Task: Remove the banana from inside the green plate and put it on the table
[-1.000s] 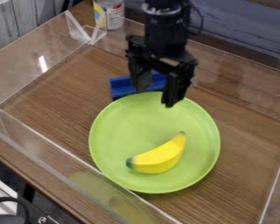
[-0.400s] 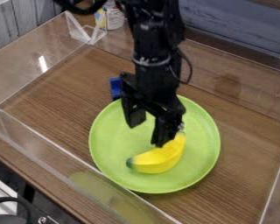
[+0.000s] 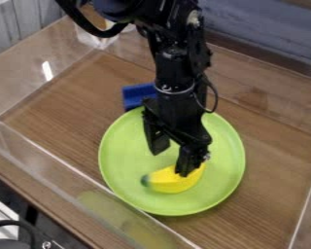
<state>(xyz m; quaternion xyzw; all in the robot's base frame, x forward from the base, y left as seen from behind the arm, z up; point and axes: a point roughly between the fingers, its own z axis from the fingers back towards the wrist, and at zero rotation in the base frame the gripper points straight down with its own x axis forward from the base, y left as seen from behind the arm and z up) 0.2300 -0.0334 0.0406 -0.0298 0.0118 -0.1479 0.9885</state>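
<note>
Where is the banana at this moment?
In the camera view, the banana lies inside the green plate, in its near half, directly below the open gripper; the blue block sits behind the plate.

Clear acrylic walls (image 3: 42,68) catch glare in front of a grey-blue wall (image 3: 268,24) and a white bottle (image 3: 120,15).

Black arm (image 3: 171,58) — boxy segments, looping cable — ending in black gripper (image 3: 175,160).

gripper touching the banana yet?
Cannot tell. In the camera view the open gripper overlaps the banana, hiding any contact or gap.
</note>
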